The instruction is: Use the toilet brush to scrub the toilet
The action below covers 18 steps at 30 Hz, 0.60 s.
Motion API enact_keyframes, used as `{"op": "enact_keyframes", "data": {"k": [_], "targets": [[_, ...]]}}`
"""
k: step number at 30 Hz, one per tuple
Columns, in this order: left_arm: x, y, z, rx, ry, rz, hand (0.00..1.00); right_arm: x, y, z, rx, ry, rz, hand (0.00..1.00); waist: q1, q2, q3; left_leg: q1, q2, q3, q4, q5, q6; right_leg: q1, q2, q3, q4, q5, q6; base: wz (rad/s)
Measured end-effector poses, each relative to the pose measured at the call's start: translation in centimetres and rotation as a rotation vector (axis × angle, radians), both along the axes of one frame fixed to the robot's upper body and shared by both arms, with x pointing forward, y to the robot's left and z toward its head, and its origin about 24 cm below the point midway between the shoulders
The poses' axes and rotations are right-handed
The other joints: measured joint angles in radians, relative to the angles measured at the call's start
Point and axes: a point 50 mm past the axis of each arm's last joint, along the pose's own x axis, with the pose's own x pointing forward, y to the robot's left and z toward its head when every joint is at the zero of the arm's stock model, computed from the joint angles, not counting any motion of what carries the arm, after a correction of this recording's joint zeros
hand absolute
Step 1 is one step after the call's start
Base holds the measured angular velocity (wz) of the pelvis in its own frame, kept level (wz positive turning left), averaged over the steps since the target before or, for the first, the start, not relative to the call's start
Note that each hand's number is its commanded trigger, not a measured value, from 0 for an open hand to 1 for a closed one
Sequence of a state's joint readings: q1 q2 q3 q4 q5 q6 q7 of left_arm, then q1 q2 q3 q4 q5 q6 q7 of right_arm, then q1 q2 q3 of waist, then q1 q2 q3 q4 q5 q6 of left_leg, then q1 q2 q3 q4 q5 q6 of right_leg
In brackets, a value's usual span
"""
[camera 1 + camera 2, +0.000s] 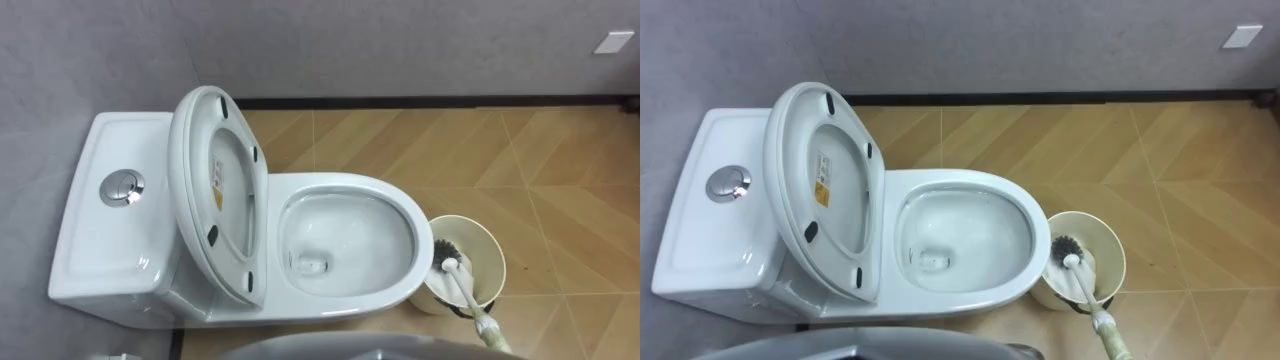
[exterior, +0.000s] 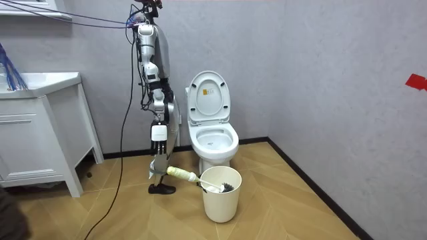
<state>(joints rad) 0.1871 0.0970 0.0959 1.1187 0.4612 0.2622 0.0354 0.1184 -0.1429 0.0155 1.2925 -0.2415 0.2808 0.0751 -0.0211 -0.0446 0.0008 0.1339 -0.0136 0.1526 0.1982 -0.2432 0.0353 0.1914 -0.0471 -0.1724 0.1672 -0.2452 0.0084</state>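
Observation:
A white toilet stands against the grey wall with its seat and lid [image 1: 215, 190] raised and its bowl [image 1: 350, 240] open, a little water at the bottom. To the bowl's right a cream bucket [image 1: 492, 255] sits on the floor. The toilet brush [image 1: 447, 256] has its dark head inside the bucket, and its white handle [image 1: 487, 328] slants out toward the lower right. In the room view I stand at the toilet's side, and my right hand [image 2: 159, 168] hangs low, closed on the end of the brush handle [image 2: 181, 175].
The tank with its chrome flush button [image 1: 122, 187] lies to the left. Wood-patterned floor spreads right of the bucket up to the dark skirting. A white cabinet [image 2: 40, 133] stands behind me at the room view's left.

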Motion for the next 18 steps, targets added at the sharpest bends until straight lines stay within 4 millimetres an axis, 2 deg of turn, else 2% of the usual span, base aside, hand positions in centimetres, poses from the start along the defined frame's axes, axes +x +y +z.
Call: {"op": "enact_keyframes", "data": {"k": [12, 18], "targets": [[0.20, 0.06, 0.02, 0.003, -0.010, 0.015, 0.00, 0.36, -0.15, 0.02, -0.030, -0.026, 0.005, 0.00, 0.000, 0.000, 0.0000, -0.002, 0.001, 0.002, -0.001, 0.000, 0.000, 0.000, 0.002, 0.004, 0.003, 0.000, 0.000, 0.00], [0.03, 0.12, 0.03, 0.004, -0.007, 0.017, 0.00, 0.23, -0.24, 0.03, -0.066, -0.064, -0.118, 0.00, -0.003, 0.002, -0.0001, 0.000, 0.001, 0.000, -0.002, 0.000, 0.000, 0.001, 0.003, 0.007, 0.003, 0.000, -0.001, 0.00]]}}
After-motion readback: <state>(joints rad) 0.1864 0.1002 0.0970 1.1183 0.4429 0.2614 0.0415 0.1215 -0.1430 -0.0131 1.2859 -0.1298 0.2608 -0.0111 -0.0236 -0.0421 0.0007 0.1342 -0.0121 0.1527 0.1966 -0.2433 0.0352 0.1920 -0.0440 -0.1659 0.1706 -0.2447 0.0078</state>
